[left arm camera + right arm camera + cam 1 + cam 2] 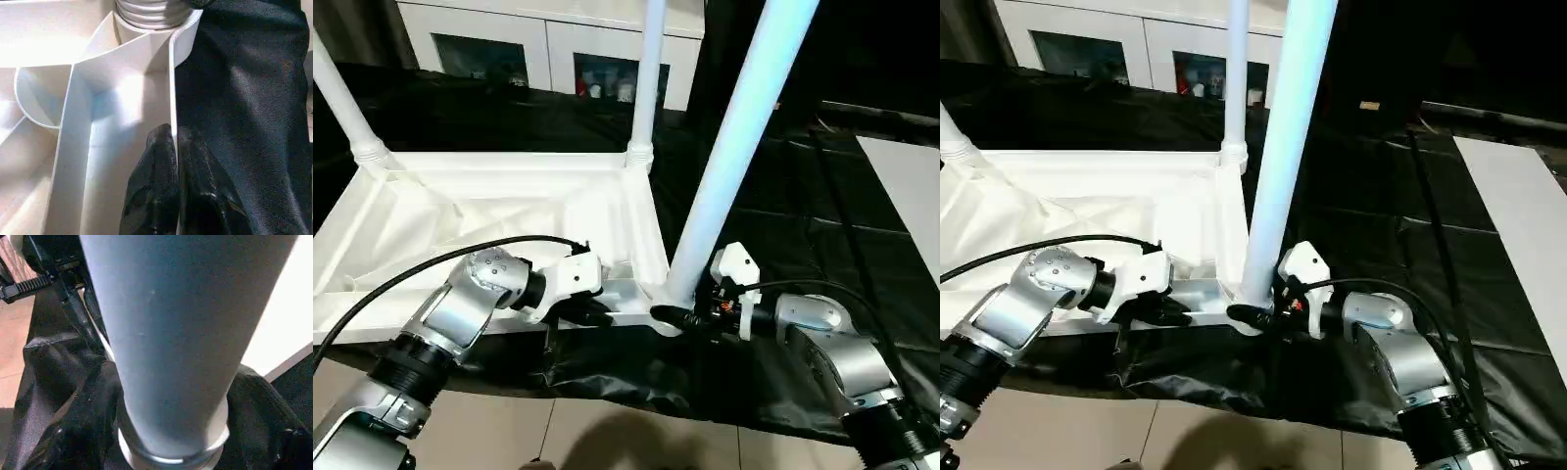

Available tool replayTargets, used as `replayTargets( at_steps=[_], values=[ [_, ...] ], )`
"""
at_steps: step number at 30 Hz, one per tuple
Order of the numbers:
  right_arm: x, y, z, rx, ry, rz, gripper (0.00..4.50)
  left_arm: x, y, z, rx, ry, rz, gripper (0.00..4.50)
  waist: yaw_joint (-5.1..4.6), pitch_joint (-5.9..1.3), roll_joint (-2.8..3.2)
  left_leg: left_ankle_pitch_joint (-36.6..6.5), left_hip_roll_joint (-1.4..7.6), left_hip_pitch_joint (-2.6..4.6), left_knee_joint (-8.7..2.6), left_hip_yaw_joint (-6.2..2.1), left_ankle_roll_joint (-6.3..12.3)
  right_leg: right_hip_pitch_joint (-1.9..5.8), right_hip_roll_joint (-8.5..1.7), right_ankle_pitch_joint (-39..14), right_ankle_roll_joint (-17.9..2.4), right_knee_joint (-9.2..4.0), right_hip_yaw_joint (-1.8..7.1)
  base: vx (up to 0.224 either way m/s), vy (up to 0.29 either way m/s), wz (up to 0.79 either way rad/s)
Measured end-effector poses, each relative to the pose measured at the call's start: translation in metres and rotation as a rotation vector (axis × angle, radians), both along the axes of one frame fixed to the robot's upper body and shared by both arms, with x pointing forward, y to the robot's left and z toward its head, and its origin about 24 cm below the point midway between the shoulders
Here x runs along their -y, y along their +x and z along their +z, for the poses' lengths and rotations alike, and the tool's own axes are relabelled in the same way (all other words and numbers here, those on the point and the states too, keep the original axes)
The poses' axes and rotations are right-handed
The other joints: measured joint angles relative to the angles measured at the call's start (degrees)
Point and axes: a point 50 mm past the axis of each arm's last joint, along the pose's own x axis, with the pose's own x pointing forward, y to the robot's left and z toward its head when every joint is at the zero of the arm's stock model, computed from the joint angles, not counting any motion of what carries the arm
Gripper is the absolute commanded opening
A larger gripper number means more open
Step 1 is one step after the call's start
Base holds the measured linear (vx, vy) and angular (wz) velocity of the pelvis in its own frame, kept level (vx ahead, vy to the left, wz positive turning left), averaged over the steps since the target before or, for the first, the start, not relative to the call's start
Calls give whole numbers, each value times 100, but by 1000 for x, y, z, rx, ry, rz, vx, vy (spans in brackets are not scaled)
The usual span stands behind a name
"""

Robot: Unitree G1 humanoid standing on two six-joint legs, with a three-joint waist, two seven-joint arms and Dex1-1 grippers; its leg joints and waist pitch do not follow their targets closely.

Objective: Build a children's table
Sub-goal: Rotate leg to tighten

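The tabletop [509, 211] lies underside up on the black cloth [773, 235], its ribs and corner sockets facing you. Three legs stand in sockets: two at the far corners [646, 88] and one at the near right corner [734, 147].

Left end effector [592, 315]: clenched on the near side wall of the tabletop, the thin wall pinched between its fingers [156, 196] in the left wrist view. Right end effector [680, 315]: set around the foot of the near leg at its socket. You cannot tell from the frames whether it grips the leg or merely brackets it.

Handling, as judged: the tabletop is moulded plastic, light and stiff along the ribs, though the thin rim will likely flex and slide on the cloth, so hold the wall close to a rib. The leg is smooth, tapered and probably slippery. Take it low, just above the threaded collar [151, 12], where leverage is least.
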Motion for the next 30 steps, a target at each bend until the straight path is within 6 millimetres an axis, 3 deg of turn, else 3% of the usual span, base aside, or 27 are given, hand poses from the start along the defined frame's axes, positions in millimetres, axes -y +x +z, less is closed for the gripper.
replayTargets(
  at_steps=[2, 6, 17, 22, 30],
  values=[
    [0, 0, 0, 1, -1, 1, 280, 0, 0, 0, 0, 0, 0, 0, -1, 0, 0, 0, 0, 0, 6, -1, 0, 0, 0, 0, 0, 4, 0, 0, 0, 0],
    [0, 0, 0, 11, -5, 11, 270, 0, 0, 0, 2, 1, -1, 0, -1, 0, 0, 0, 0, -1, 13, -1, 0, 0, -2, 0, 0, 8, 0, 0, 0, 0],
    [-2, 4, -2, 24, -25, 2, 267, 1, 1, -3, 18, 5, 22, 0, -9, -7, -9, -1, 0, 4, 39, -4, 0, 3, -8, -3, 5, 40, 0, 0, 0, 0],
    [-12, 21, -13, 6, 17, -287, 266, 14, 15, -12, 37, -56, 200, 0, -45, -41, -13, -1, -4, 22, 56, -5, -1, 26, -13, -13, 24, 47, 1, 0, 0, 0],
    [-27, 47, -23, -89, 90, -782, 266, 55, 30, -24, -16, -140, 462, 0, -157, -89, -21, -1, -5, 15, 70, -31, 1, 46, -17, -16, 29, -4, -31, 0, 0, 0]
  ],
)
